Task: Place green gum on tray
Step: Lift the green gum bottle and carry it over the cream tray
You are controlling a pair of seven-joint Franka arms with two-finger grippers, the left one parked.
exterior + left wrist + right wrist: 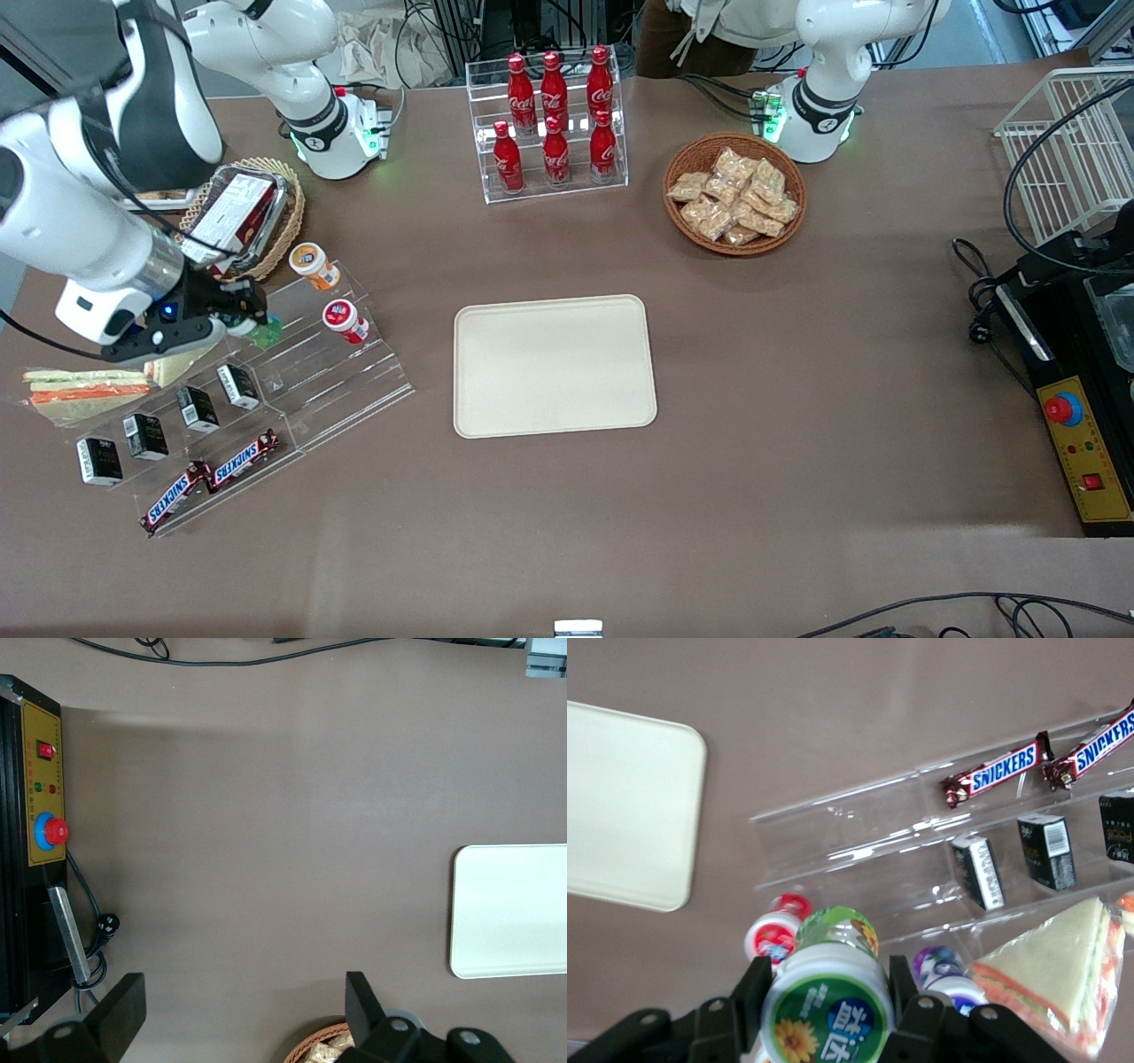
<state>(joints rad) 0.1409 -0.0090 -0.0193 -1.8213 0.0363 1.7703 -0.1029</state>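
Green gum (828, 1014) clamped between gripper (824, 992) fingers, over clear stepped rack (292, 390). Step: pick-up done, judged. Next: carry to tray (554, 365), lower, release.

green gum (263, 332) mostly being hidden by the tool (237, 317) in front view, purple bottle (939, 967) being partly covered by a finger in wrist view, tray (620, 815) being cut off at the edge

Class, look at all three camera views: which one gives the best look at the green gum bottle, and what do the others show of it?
The right wrist view: the green gum fills the foreground, label readable, between the fingers of the gripper. The front view shows only a green sliver at the gripper, above the clear stepped display rack. The left wrist view shows none of it.
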